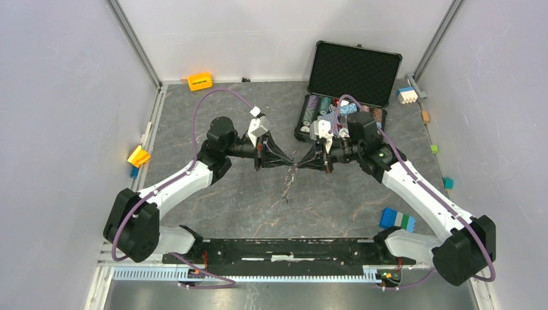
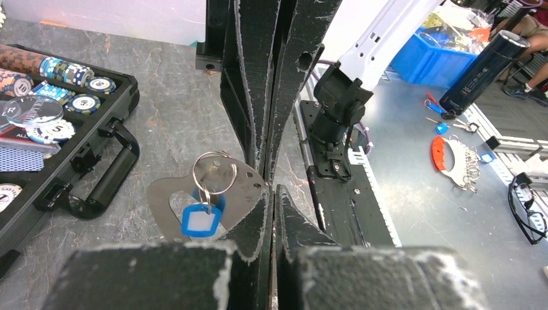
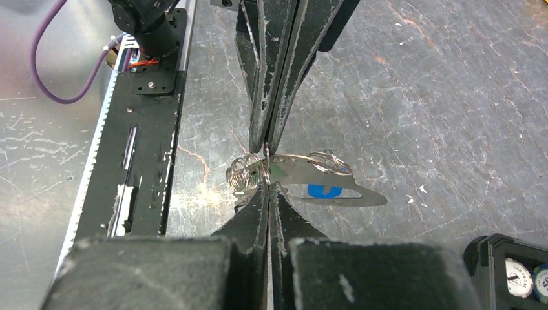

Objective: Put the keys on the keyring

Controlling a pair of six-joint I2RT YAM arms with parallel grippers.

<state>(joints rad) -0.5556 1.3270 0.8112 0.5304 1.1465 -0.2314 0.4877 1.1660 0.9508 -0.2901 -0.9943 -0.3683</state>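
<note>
My left gripper is pinched tight on the edge of the flat silver oval metal keyring. My right gripper, just as closed, meets it tip to tip on what I judge to be the same bundle, held up over the middle of the grey marbled table. A round wire split ring and a small blue plastic tag hang on the plate, and a thin silver chain dangles below. I cannot pick out the small flat silver keys among the coils. My worry is that both holds are thin edge pinches: if my arms pull or twist against each other, the plate could pivot out and the whole bundle could drop. The open black hard case at the far right holds rows of round poker chips and a blue-backed card deck.
</note>
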